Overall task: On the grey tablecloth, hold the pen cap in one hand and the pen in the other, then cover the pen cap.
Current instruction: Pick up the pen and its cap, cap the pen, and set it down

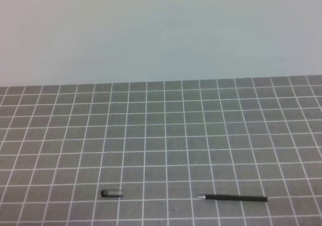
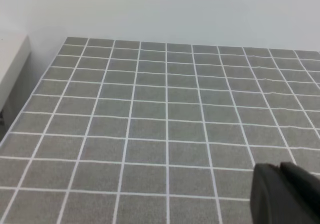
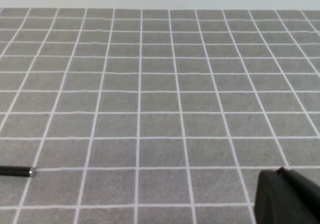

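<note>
Exterior high: the pen cap and the pen lie flat and well apart on the grey tablecloth, cap to the left, pen's silvery tip pointing toward it; neither claw shows here. Left wrist: the left claw, clenched and empty, hangs over bare cloth. Right wrist: the right claw, clenched and empty, sits low right, one pen end far to its left.

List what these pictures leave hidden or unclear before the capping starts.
- Both arms: absent from the exterior high view.
- Left gripper: cut off at the left wrist view's corner.
- Right gripper: likewise in the right wrist view.
- Pen: only one end in the right wrist view.
- Pen cap: too small to tell its open end.
</note>
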Controlling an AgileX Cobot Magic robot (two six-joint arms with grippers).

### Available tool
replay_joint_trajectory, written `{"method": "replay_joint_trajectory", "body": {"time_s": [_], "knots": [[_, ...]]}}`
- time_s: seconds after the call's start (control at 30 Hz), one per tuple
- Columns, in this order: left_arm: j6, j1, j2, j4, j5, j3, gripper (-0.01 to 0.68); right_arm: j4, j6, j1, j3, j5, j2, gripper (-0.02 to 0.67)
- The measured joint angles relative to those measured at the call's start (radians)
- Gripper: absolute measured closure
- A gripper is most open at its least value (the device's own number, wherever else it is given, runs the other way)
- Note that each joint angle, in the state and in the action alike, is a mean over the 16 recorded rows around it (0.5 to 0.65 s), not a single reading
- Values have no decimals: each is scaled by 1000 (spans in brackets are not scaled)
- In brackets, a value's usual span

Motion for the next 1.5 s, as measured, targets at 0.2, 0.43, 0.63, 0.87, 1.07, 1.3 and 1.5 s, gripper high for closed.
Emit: {"method": "replay_joint_trajectory", "body": {"time_s": [0.2,0.43,0.63,0.87,1.07,1.3,1.5], "knots": [[1,0,0,2,0,0,673,0,0,0,0,1,0,645],[1,0,0,3,-2,0,673,0,0,0,0,1,0,645],[1,0,0,3,-4,0,673,0,0,0,0,1,0,645],[1,0,0,2,-11,0,673,0,0,0,0,1,0,645],[1,0,0,0,-52,0,673,0,0,0,0,-4,0,645],[1,0,0,-1,-115,0,673,0,0,0,1,-16,0,645],[1,0,0,-1,-147,0,673,0,0,0,2,-26,0,645]]}}
